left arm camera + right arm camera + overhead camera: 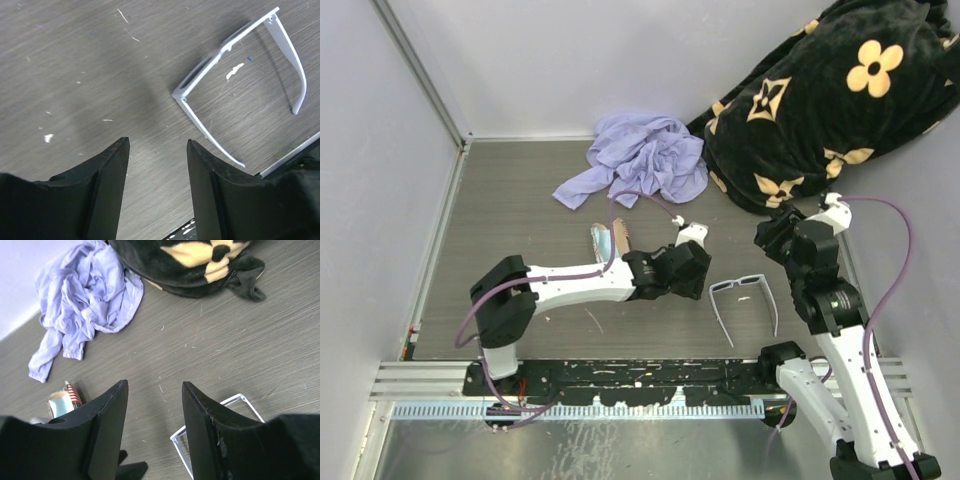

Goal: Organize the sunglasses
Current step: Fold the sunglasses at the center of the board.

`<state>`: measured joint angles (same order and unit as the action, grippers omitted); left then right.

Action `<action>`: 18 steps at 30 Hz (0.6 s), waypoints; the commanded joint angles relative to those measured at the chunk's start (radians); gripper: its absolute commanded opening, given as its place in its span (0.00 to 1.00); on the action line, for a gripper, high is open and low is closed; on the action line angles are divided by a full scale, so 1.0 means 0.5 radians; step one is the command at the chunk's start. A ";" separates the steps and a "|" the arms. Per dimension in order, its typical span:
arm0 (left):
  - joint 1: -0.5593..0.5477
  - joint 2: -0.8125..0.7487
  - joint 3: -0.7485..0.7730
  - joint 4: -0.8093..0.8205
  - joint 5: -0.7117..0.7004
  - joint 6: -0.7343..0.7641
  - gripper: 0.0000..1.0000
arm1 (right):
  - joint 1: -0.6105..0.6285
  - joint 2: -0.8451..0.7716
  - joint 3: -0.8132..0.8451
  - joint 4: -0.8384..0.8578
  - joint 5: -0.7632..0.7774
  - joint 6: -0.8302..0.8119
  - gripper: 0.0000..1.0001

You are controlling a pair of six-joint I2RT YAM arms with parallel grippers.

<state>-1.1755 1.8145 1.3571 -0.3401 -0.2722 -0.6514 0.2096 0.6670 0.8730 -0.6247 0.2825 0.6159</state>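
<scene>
Grey wood-grain table, walled on the left and at the back. A big black blanket with tan flower and diamond shapes is heaped in the far right corner. It looks dumped out of the way and plays no part in the job. A crumpled purple cloth lies beside it at the back, loose and right up against the blanket.

The left gripper reaches across the middle, low over the table. Its fingers are apart and hold nothing. It sits just left of the glasses, probably lined up to go for the near hinge or arm. The right gripper is up over the far side of the glasses, fingers also spread and empty. My guess is it is waiting to steady or fold.

The striped red-and-white case lies flat behind the left arm, a bit away from the glasses. I can't tell whether it is open.

The sunglasses lie on the table between the two grippers and touch neither. Both arms are unfolded and point toward the near edge, with the front bar on the far side. With the arms open like that they likely need folding before they go in any case.

No readable writing anywhere. The blanket motifs look like a designer monogram, but no letters resolve. The case print shows stripes only, no legible text. Nothing visible is marked on the white frame.
</scene>
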 commanded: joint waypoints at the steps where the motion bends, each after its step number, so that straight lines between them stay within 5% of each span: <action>1: -0.132 0.115 0.139 0.078 -0.132 -0.248 0.52 | -0.001 -0.104 0.013 -0.018 0.118 0.084 0.53; 18: -0.235 0.527 0.440 0.043 -0.172 -0.372 0.55 | -0.002 -0.171 -0.063 -0.051 0.024 0.053 0.53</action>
<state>-1.2976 2.0525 1.5085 -0.3408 -0.3187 -0.8234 0.2096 0.5930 0.8368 -0.6811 0.2958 0.6495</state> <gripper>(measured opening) 0.550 0.532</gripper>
